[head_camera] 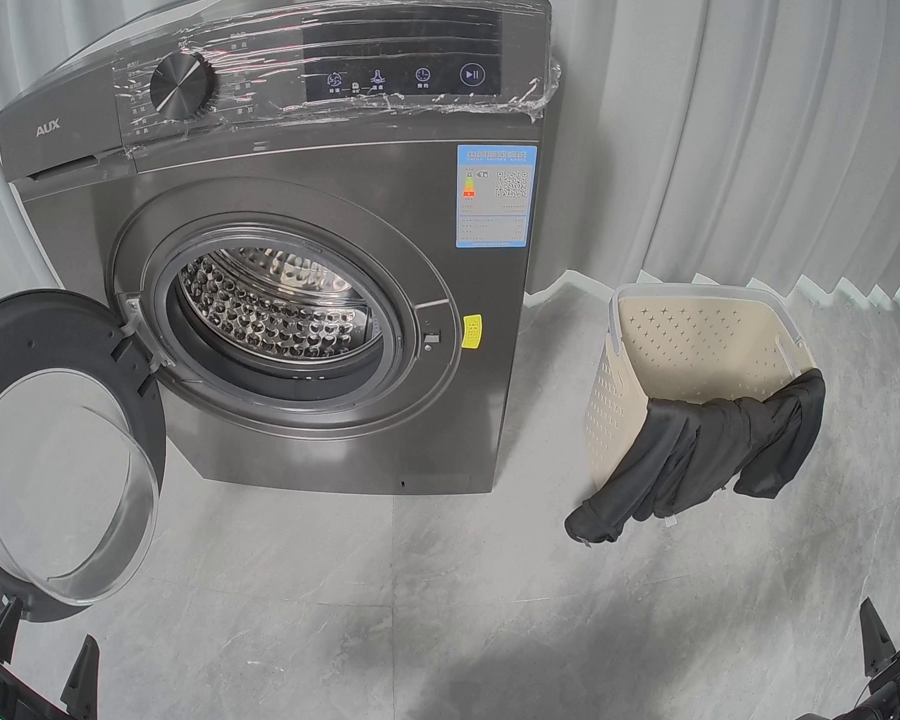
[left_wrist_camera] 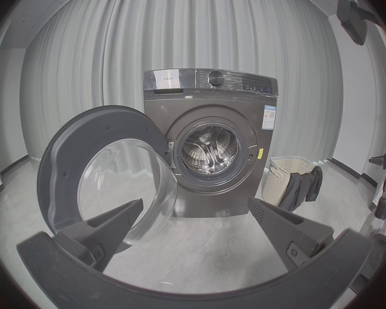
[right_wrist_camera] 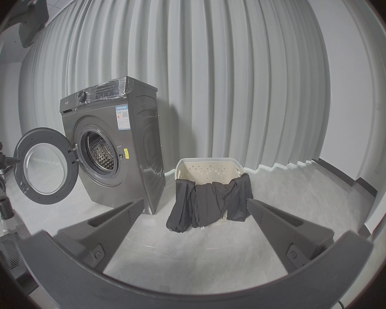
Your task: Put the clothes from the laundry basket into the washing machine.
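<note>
The washing machine (head_camera: 390,182) stands at the far edge of the floor (head_camera: 370,592), close to the curtain (head_camera: 730,102). Its round door (head_camera: 60,452) is swung fully open toward the left side, so the drum (head_camera: 270,302) is free to enter. Just beside the machine, on its right, stands the laundry basket (head_camera: 700,337), also near the far edge of the floor. The clothes (head_camera: 710,447), one dark piece as far as I can tell, hang over the near rim of the basket. The long axis runs along this rim, and the end nearer to the machine hangs lowest, almost to the floor.

The left gripper (left_wrist_camera: 195,202) is low, in front of the open door, with its fingers apart and nothing between them. The right gripper (right_wrist_camera: 194,202) is also spread and empty, and it points at the basket. I judge the right arm is the nearer one for the first pick; the cloth lies ahead of it, well apart.
</note>
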